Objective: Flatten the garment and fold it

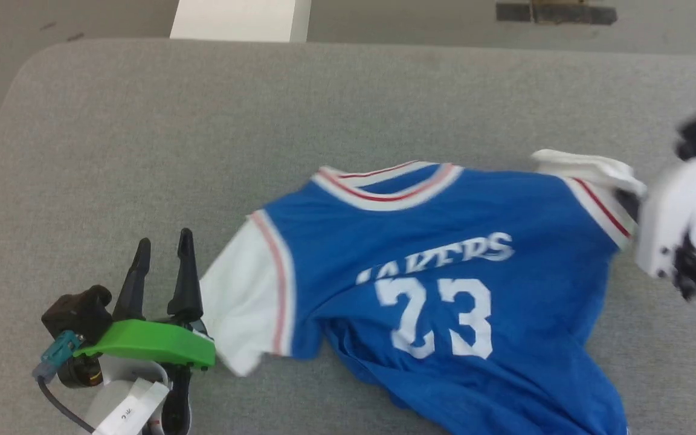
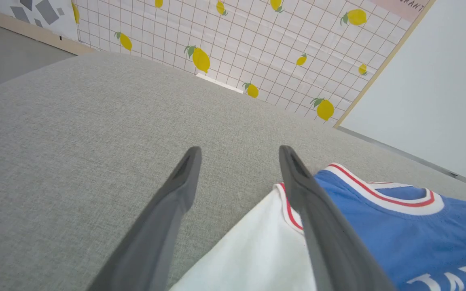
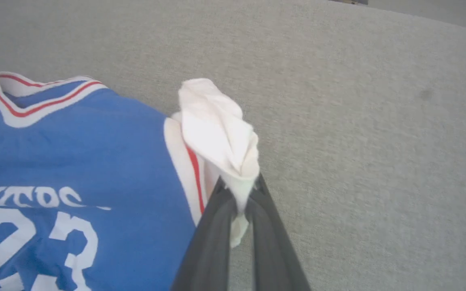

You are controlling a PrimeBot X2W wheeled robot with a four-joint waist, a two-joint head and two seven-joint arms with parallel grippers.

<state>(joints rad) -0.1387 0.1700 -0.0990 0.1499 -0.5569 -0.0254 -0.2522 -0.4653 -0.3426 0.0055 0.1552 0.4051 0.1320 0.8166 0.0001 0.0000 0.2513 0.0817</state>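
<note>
1. Head view: the blue jersey (image 1: pixel 444 260) lies chest-up on the grey fabric-covered worktop (image 1: pixel 142 121). Its striped collar (image 1: pixel 387 187) points toward the far edge and its hem is rumpled toward the near edge. White lettering and the number 23 (image 1: pixel 435 317) show on the front.
2. At the lower left, the left gripper (image 1: pixel 164 237) has its two dark fingers spread and holds nothing. It stands just beside the left sleeve (image 1: pixel 245 302), the white one on the robot's left.
3. Left wrist view: one finger (image 2: pixel 322 226) crosses the red-striped seam of that sleeve, and the other is over bare worktop. The first finger is above the cloth and does not touch it.
4. Right wrist view: the right gripper (image 3: pixel 240 182) is pressed together, pinching the bunched end of the right sleeve (image 3: pixel 217 121). The sleeve rises from the fingertips in a crumpled white peak. The blue body lies to the left of the fingers in that view.
5. Head view: the right gripper's white housing (image 1: pixel 674 217) is blurred at the right edge, against that sleeve.
</note>
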